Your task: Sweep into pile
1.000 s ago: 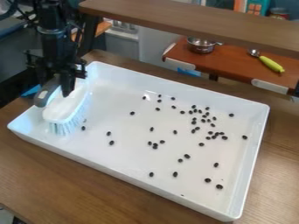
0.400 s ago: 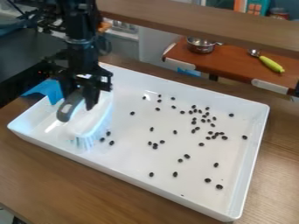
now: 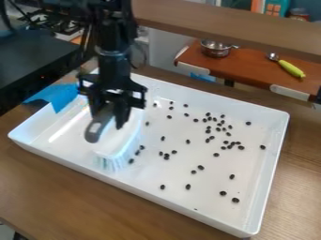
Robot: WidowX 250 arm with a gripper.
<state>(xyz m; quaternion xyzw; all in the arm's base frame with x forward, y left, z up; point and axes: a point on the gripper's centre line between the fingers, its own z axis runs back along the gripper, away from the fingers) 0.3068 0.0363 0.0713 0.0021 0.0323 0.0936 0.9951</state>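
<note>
Gripper (image 3: pixel 110 115) was clenched on scrub brush (image 3: pixel 123 139) by its grey handle (image 3: pixel 93 133), prob. best hold; brush sat bristles-down by near edge of tray (image 3: pixel 203 187), toward left corner. Prob. light, stiff-backed, bristles w/ some give; handle might twist. Beans (image 3: pixel 223 193), scattered toward right edge, looked hard, slick, apt to roll.

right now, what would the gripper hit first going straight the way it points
Likely the tray's floor, met by the bristles of the brush the gripper holds; any gap beneath them is unclear.
</note>
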